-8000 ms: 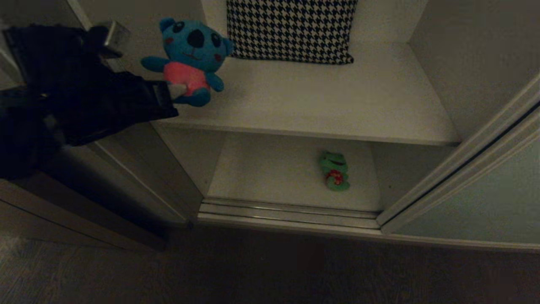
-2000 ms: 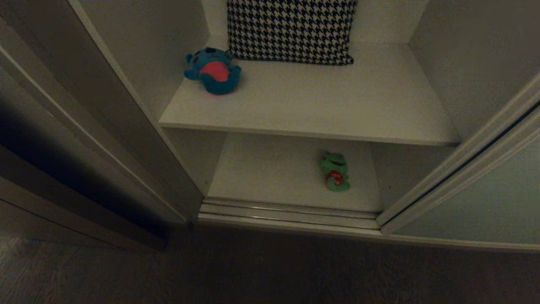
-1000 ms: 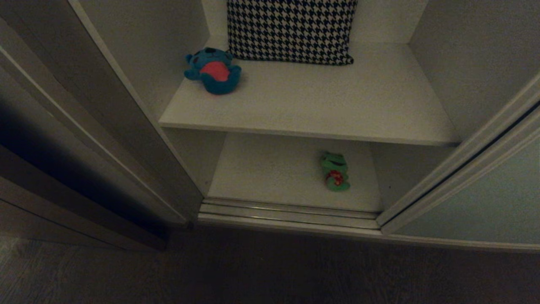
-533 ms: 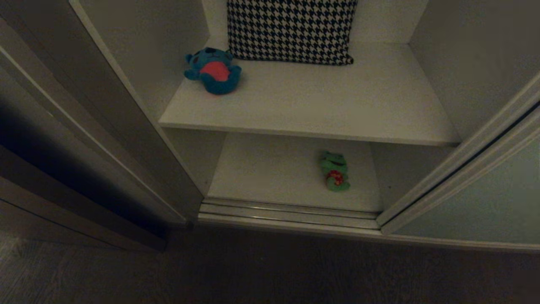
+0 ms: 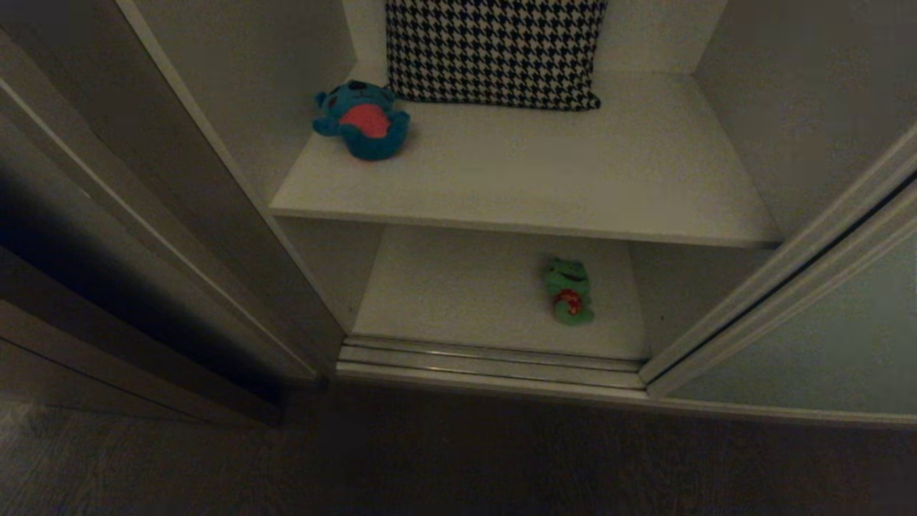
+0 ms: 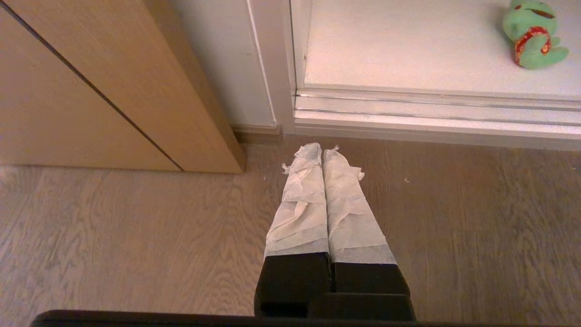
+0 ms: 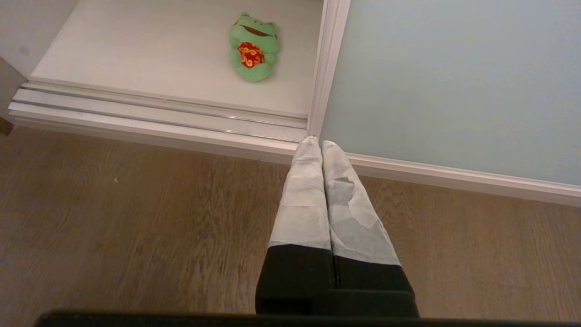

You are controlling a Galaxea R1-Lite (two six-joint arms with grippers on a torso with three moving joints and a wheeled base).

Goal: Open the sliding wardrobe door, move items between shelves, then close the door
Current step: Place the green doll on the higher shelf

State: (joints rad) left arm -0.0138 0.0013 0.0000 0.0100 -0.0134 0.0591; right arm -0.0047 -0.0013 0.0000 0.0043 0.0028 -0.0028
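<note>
The matte pale grey-green sliding door (image 5: pixel 824 344) stands open at right; we should press its pale frame edge leftward steadily. Teal plush bear (image 5: pixel 362 122) upper shelf, green frog (image 5: pixel 569 290) lower. Both tape-wrapped grippers, left gripper (image 6: pixel 322 152) and right gripper (image 7: pixel 320 143), hang pressed together, empty.

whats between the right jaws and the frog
Bare wood floor, then the white door track; nothing else between the right gripper and the frog, seen in the right wrist view.

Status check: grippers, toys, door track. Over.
Left gripper, right gripper shut, empty. Blue bear upper shelf, green frog bottom. Sliding door open, track unobstructed.
</note>
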